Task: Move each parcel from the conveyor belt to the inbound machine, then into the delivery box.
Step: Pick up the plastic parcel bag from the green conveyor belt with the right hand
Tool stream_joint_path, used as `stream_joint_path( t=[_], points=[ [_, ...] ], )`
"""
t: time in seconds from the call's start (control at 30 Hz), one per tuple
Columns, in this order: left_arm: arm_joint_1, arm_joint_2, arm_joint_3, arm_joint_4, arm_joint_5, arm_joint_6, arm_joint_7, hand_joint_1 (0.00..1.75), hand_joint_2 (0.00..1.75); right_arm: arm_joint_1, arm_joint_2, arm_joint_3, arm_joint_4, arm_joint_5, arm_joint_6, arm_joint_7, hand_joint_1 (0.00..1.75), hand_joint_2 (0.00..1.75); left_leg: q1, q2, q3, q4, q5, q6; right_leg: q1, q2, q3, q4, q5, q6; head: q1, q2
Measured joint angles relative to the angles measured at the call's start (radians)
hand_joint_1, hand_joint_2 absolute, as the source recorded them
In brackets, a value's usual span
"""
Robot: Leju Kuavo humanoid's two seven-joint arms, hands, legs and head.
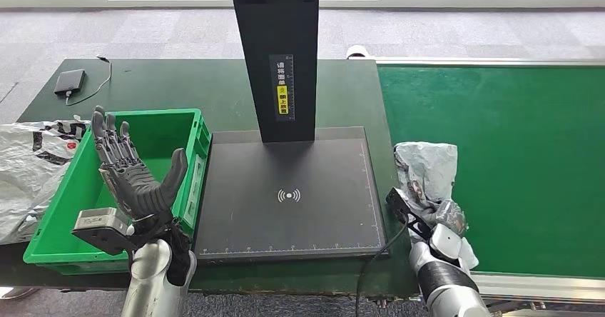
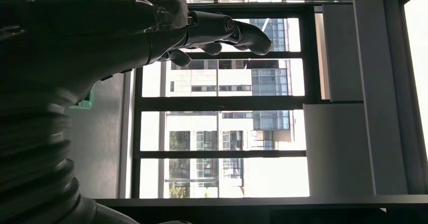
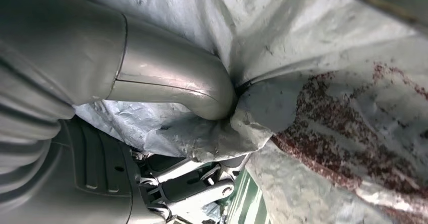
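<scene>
With the right hand (image 1: 433, 215) pinching the grey parcel (image 1: 426, 165) at the belt (image 1: 499, 153) edge just right of the scanner (image 1: 289, 195), lift it clear before swinging left; left hand (image 1: 132, 174) hovers empty, fingers spread, over the bin (image 1: 187, 121).

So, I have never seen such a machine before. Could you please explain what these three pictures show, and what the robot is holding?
This is a humanoid robot with two arms. The head view looks down from its body at a dark green table. The other two pictures come from cameras at its wrists.

The left hand is raised, holds nothing, fingers apart, above a green box. Its wrist camera faces the windows.

In the middle lies the black inbound machine, a flat plate with a post. On the right runs the green conveyor belt.

The right hand grips a grey plastic parcel at the belt's edge; its thumb presses into the wrapping.
</scene>
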Motion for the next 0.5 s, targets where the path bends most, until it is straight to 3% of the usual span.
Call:
stream_joint_path(
  t=[0.13,0.27,0.4,0.5],
  points=[
    [0.001,0.0,0.001,-0.001,-0.004,0.001,0.0,0.0,1.75,0.007,0.009,-0.009,-0.018,-0.001,-0.174,-0.045,1.75,1.75,0.0,0.0,0.0,0.0,0.0,0.0,0.0,0.0,0.0,0.0,0.0,0.0,0.0,0.0],
    [0.001,0.0,0.002,-0.003,-0.007,0.002,0.0,0.0,1.75,0.063,0.052,-0.015,-0.2,-0.031,-0.382,-0.231,1.75,1.75,0.0,-0.001,0.0,0.0,0.0,0.0,0.0,-0.001,0.0,0.0,0.0,0.0,0.0,0.0],
    [0.0,0.0,0.002,0.0,-0.01,0.001,0.0,0.0,1.75,0.15,0.131,-0.02,-0.518,-0.107,-0.408,-0.463,1.75,1.75,0.0,-0.001,-0.001,0.0,0.0,0.0,0.0,-0.001,-0.001,0.0,0.0,0.0,0.0,0.0],
    [-0.002,0.0,0.002,0.007,-0.013,0.0,0.0,0.0,1.75,0.205,0.184,-0.02,-0.759,-0.195,-0.411,-0.582,1.75,1.75,0.0,-0.001,-0.001,0.0,0.0,0.0,0.0,-0.001,-0.001,0.0,-0.001,0.0,0.0,0.0]
  ],
)
